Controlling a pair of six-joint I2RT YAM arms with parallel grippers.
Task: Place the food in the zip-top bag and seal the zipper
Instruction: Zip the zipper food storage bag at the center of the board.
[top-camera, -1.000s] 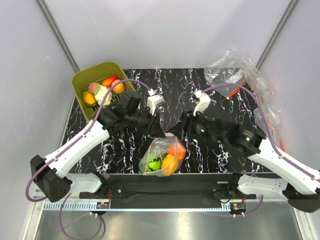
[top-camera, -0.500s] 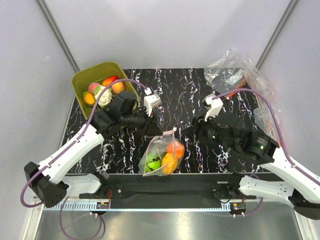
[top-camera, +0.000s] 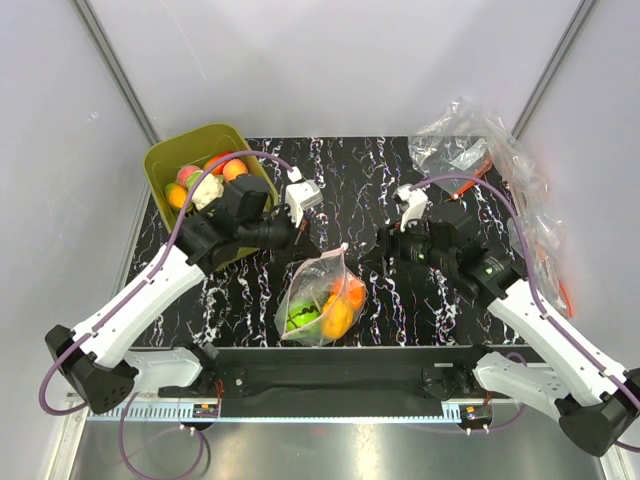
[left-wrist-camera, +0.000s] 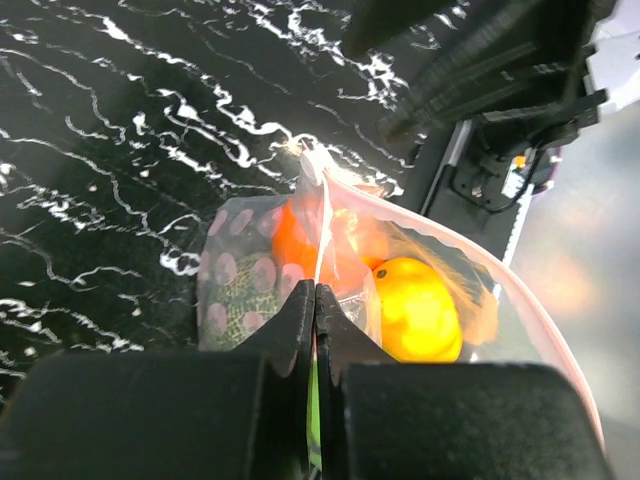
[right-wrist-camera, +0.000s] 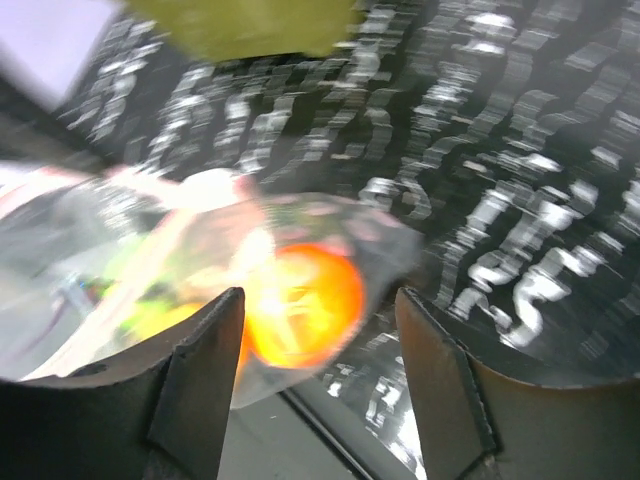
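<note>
We see our left end effector (left-wrist-camera: 315, 292) clamped on the zipper (left-wrist-camera: 322, 225) of the bag (top-camera: 320, 300). The bag holds oranges (top-camera: 338, 315) and sits by the surface's (top-camera: 350, 180) near edge. Our right end effector (right-wrist-camera: 318, 300) stands apart, empty.

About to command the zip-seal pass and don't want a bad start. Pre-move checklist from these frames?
1. Left gripper pinching the zip-top bag by the zipper: ok.
2. Right gripper open, off the bag: ok.
3. Oranges inside bag: ok.
4. Seal closed along full length: cannot tell.
5. All food bagged: not ok, pieces sit in the tub.
</note>
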